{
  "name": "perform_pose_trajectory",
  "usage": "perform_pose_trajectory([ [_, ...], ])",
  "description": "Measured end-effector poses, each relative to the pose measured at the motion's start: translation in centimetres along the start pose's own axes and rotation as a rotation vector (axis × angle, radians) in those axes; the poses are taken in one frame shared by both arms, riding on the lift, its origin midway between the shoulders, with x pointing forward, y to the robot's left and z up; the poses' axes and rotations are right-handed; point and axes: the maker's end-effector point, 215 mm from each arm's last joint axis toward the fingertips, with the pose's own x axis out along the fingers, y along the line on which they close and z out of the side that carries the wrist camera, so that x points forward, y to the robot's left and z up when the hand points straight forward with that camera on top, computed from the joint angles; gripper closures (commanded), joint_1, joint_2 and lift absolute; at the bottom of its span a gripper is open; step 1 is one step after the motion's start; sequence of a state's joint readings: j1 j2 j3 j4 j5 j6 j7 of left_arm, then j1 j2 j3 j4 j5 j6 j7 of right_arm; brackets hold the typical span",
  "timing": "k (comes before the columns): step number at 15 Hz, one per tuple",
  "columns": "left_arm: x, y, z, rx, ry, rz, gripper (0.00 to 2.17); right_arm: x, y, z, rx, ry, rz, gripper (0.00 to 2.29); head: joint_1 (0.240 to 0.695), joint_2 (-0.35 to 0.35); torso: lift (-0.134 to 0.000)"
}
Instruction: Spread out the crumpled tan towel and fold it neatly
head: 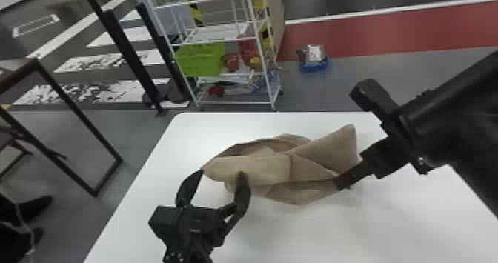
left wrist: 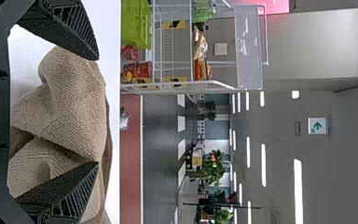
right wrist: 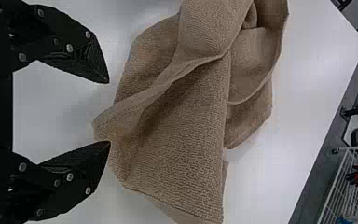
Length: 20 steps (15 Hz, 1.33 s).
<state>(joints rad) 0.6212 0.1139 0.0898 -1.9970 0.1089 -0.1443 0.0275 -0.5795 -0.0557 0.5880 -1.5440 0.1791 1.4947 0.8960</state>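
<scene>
The tan towel lies crumpled on the white table, with a pointed fold toward the back right. At the towel's near left end is my left gripper, open; in the left wrist view the towel shows between and beyond the spread fingers of the left gripper. My right gripper is at the towel's right side. Seen from the right wrist, the right gripper stands open, its fingertips beside a corner of the towel, nothing clamped between them.
Behind the table stands a white wire rack holding a green basket and other goods. A dark metal frame is on the floor to the left. A blue and white package lies on the floor at the back.
</scene>
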Motion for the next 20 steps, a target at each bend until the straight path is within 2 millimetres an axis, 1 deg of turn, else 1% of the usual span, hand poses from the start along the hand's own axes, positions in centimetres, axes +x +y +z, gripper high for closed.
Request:
perform_pose_trajectory([
  [2, 0.0, 0.1, 0.1, 0.001, -0.002, 0.002, 0.08, 0.4, 0.2, 0.3, -0.018, 0.009, -0.015, 0.51, 0.695, 0.35, -0.122],
  [4, 0.0, 0.2, 0.1, 0.002, -0.004, 0.004, 0.08, 0.7, 0.0, 0.2, -0.036, 0.022, -0.038, 0.59, 0.695, 0.35, -0.122],
  [6, 0.0, 0.3, 0.1, 0.002, -0.004, 0.005, 0.08, 0.9, -0.2, 0.3, -0.053, 0.028, -0.054, 0.74, 0.695, 0.35, -0.122],
  [11, 0.0, 0.4, 0.0, 0.003, -0.004, 0.006, 0.08, 1.3, -0.2, 0.6, -0.083, 0.03, -0.082, 0.74, 0.695, 0.35, -0.122],
  [13, 0.0, 0.5, 0.1, 0.004, -0.006, 0.008, 0.08, 1.4, -0.2, 0.9, -0.092, 0.029, -0.089, 1.12, 0.695, 0.35, -0.122],
  [15, 0.0, 0.5, 0.2, 0.003, -0.012, 0.008, 0.08, 1.6, -0.2, 1.0, -0.108, 0.031, -0.101, 1.13, 0.695, 0.35, -0.122],
  [16, 0.0, 0.5, 0.3, 0.003, -0.013, 0.008, 0.08, 1.7, -0.3, 1.0, -0.111, 0.031, -0.104, 1.27, 0.695, 0.35, -0.122],
  [18, 0.0, 0.5, 0.4, 0.003, -0.015, 0.009, 0.08, 1.9, -0.4, 0.5, -0.103, 0.021, -0.097, 1.3, 0.695, 0.35, -0.122],
  [19, 0.0, 0.6, 0.5, 0.003, -0.017, 0.01, 0.08, 1.5, -0.3, 0.6, -0.096, -0.004, -0.088, 1.3, 0.695, 0.35, -0.122],
  [20, 0.0, 0.7, 0.5, 0.004, -0.018, 0.012, 0.08, 0.4, -0.3, 1.1, -0.084, -0.049, -0.077, 1.3, 0.695, 0.35, -0.122],
])
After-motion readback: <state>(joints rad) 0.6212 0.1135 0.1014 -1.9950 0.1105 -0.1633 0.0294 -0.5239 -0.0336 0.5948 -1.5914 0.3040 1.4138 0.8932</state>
